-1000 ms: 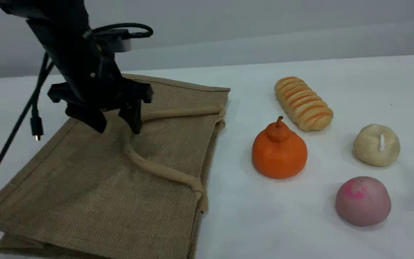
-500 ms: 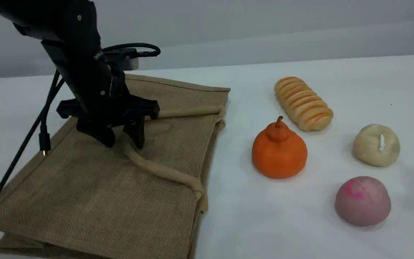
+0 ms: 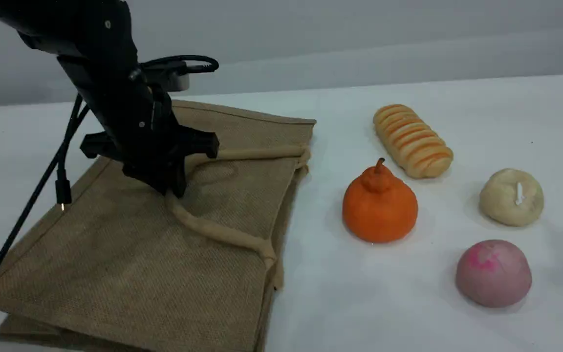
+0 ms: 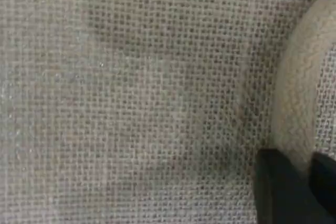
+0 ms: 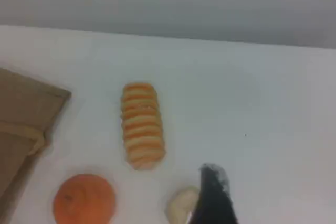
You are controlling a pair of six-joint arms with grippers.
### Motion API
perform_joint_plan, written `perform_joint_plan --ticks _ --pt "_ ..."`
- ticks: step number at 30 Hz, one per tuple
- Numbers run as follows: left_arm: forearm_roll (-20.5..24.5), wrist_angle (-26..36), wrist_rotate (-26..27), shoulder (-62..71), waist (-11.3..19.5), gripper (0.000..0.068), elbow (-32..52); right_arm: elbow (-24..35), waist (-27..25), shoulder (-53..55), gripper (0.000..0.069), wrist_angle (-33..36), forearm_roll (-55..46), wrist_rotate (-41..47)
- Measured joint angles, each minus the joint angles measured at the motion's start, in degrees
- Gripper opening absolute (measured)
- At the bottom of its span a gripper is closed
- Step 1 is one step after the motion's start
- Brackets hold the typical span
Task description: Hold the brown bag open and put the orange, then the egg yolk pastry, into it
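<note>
The brown bag (image 3: 130, 254) lies flat on the left of the table, its mouth toward the foods. My left gripper (image 3: 170, 188) presses down on it, shut on the upper loop handle (image 3: 223, 234). In the left wrist view the handle (image 4: 296, 103) runs down to the dark fingertips (image 4: 278, 192) over woven cloth. The orange (image 3: 379, 205) stands just right of the bag, and the egg yolk pastry (image 3: 511, 197) sits farther right. The right wrist view shows one fingertip (image 5: 212, 198) of the right gripper above the pastry (image 5: 181, 205), holding nothing, with the orange (image 5: 84, 200) to its left.
A striped bread roll (image 3: 413, 140) lies behind the orange. A pink dome bun (image 3: 493, 273) sits in front of the pastry. A black cable (image 3: 22, 215) hangs from the left arm beside the bag. The right arm is outside the scene view.
The left gripper came down onto the bag and its fingers closed on the loop handle, which now bunches up slightly. The foods have not moved.
</note>
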Motion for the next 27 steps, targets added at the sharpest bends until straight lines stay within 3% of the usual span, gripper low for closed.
perform_joint_plan --ticks 5,9,19,27 --pt "-0.1 0.4 0.5 -0.1 0.0 0.0095 -0.3 0.0 0.0 0.0 0.0457 0.0 0.0 0.0" --pt "0.1 5.2 5.8 -1.8 0.1 0.0095 -3.9 0.0 0.0 0.0 0.0457 0.3 0.0 0.0" --pt "0.0 25.4 24.7 -6.9 0.1 0.0095 -23.2 0.0 0.0 0.0 0.0457 0.7 0.0 -1.3" --pt "-0.3 41.3 35.9 -6.9 0.1 0.0095 -35.8 0.0 0.0 2.6 0.0457 0.7 2.9 -5.3"
